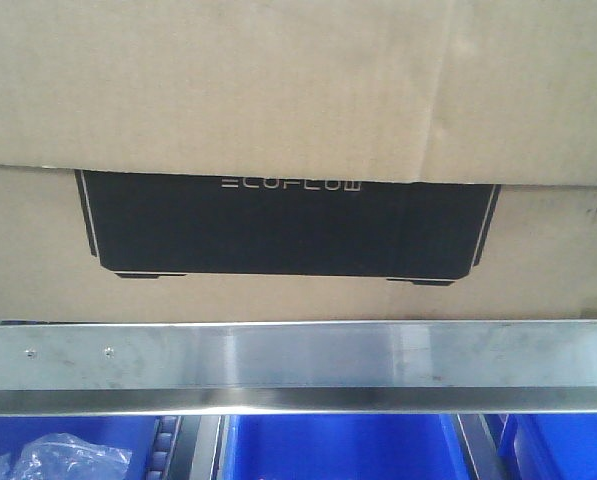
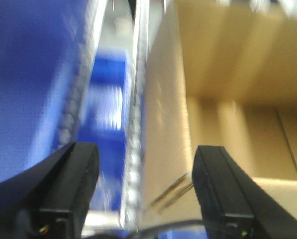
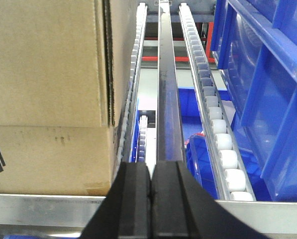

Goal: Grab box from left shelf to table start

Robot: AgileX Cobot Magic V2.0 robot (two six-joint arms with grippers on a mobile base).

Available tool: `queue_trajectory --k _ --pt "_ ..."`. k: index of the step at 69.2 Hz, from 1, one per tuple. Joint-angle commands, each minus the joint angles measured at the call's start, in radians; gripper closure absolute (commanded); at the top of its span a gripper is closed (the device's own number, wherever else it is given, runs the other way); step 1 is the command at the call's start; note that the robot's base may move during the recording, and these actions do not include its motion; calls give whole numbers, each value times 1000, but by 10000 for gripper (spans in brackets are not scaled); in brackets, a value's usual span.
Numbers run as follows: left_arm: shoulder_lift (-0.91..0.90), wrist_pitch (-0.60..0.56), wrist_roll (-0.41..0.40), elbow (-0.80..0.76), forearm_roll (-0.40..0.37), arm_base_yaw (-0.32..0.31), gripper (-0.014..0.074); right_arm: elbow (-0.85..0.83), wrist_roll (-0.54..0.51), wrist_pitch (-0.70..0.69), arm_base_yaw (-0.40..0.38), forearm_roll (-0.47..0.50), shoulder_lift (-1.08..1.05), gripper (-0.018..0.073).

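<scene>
Box (image 1: 278, 80) on the left shelf (image 1: 298, 400), just behind the broad steel front rail (image 1: 428, 350), filling nearly all the front view above it. Plain brown cardboard, with a wide black device silhouette (image 1: 288, 225) printed on the side toward the camera and thin pale "ECOFLOW" lettering (image 1: 290, 184) at the top of the print. Upper layer of cardboard coming down a little over the top edge of the print. In the right wrist view, stands at the left, with its right side along a track of white rollers (image 3: 134, 89).

Right tool (image 3: 151, 199) clenched, the two black fingers pressed together and grasping nothing. Hangs over the front rail, just to the right of the box corner, apart from the cardboard. Points along a dark steel bar (image 3: 166, 89) lying between two roller tracks.

Left tool (image 2: 146, 194) released, its black fingers (image 2: 68, 189) far apart. Very blurred view: in the gap a strip of rollers and the pale side of the box; blue at the left. Cannot tell here whether a finger touches the cardboard.

Two small screws (image 1: 30, 352) in the rail near its left end. Below the rail, blue bins (image 1: 328, 445), the left one with crumpled clear plastic (image 1: 53, 462) inside. More blue bins on the right side in the right wrist view
</scene>
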Motion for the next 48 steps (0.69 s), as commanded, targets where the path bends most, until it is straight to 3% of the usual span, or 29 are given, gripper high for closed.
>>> queue_trajectory --k 1,12,29,48 --pt "86 -9 16 -117 -11 -45 278 2 -4 -95 -1 -2 -8 499" --pt "265 93 49 -275 37 -125 278 2 -4 -95 -1 -2 -8 499" --pt "493 197 24 -435 66 -125 278 2 -2 -128 -1 -1 -8 499" --pt "625 272 -5 -482 68 -125 278 -76 -1 -185 -1 33 -8 499"
